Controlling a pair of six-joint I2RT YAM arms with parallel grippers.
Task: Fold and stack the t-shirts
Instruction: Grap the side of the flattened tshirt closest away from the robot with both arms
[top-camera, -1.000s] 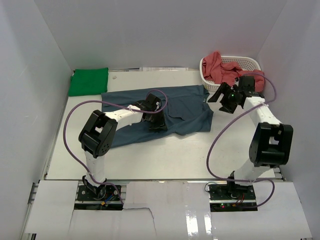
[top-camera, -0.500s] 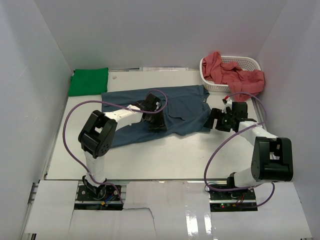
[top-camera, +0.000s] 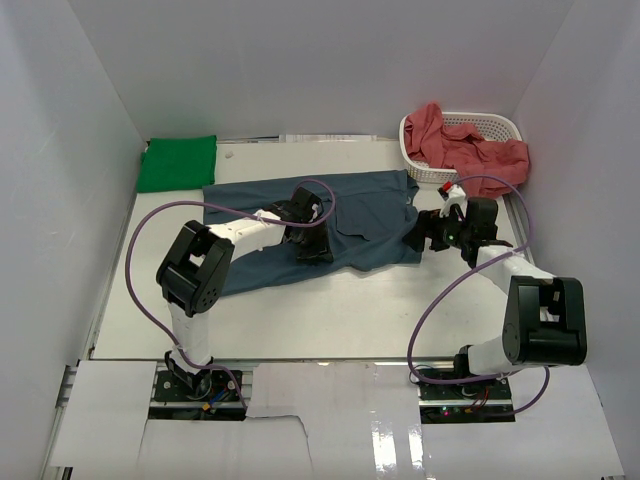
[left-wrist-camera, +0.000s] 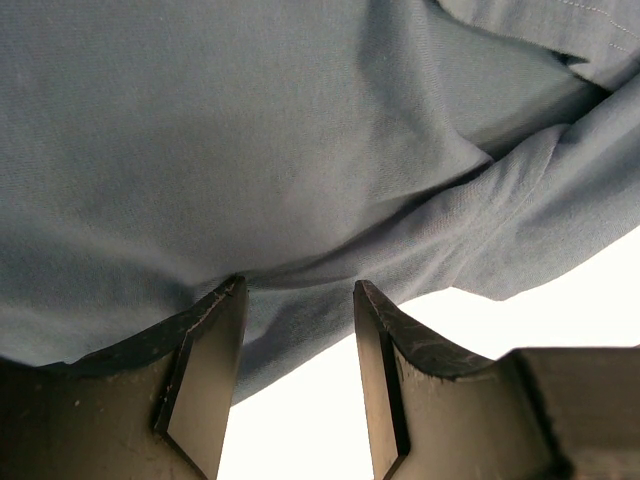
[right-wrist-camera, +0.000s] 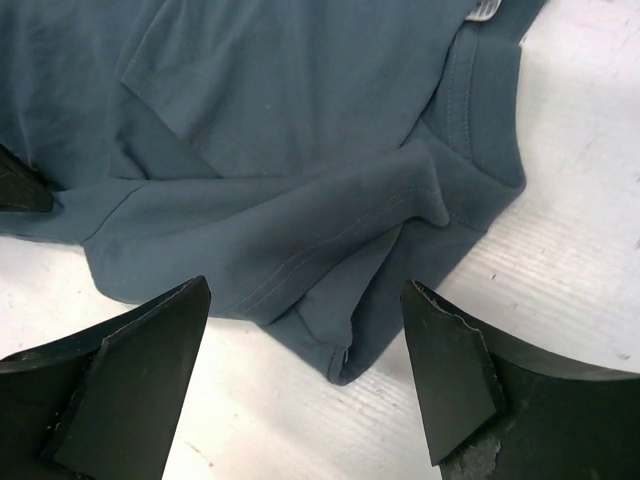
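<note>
The slate blue t-shirt (top-camera: 360, 215) lies spread and rumpled across the middle of the table. My left gripper (top-camera: 313, 246) rests at its near edge, jaws open; in the left wrist view the cloth (left-wrist-camera: 250, 150) hem runs across the fingertips (left-wrist-camera: 205, 360) with bare table in the gap of the left gripper (left-wrist-camera: 298, 287). My right gripper (top-camera: 425, 236) hovers low at the shirt's right end, wide open. Its wrist view shows a folded corner of the shirt (right-wrist-camera: 280, 120) between the jaws of the right gripper (right-wrist-camera: 305, 288), untouched. A folded bright green t-shirt (top-camera: 178, 162) sits at the back left.
A white perforated basket (top-camera: 498, 124) stands at the back right with salmon red t-shirts (top-camera: 470, 150) spilling over its rim. White walls close in the table on three sides. Purple cables loop from both arms.
The right arm has swung from beside the basket down and left to the blue shirt's right edge, and its jaws narrowed slightly. The left arm and the shirt have not moved.
</note>
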